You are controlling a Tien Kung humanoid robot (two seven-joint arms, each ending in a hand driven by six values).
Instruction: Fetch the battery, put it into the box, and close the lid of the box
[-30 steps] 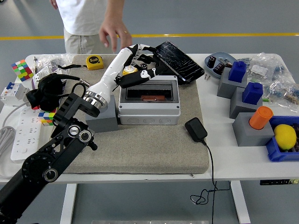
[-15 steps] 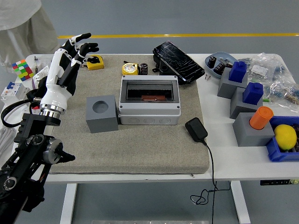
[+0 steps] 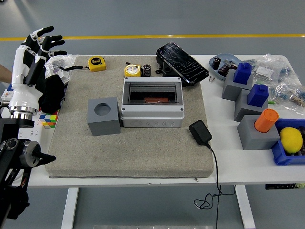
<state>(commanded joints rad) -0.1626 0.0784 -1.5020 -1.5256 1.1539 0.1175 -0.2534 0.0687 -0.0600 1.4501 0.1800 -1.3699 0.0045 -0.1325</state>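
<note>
The floor [image 3: 143, 19] is grey and smooth, with a yellow line [image 3: 190, 36] painted across it behind the table; the white table [image 3: 224, 157] stands on white legs [image 3: 71, 202]; the light is even and soft.

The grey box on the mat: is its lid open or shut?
Shut, it seems: the dark lid lies flat in the grey box. Whether it is latched, I cannot tell.

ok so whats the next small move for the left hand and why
Probably keep drawing the left hand away to the left, clear of the mat and the box. The hand is raised at the table's left edge, fingers spread, holding nothing, and the battery stands upright beside the yellow tape measure, outside the box.
</note>
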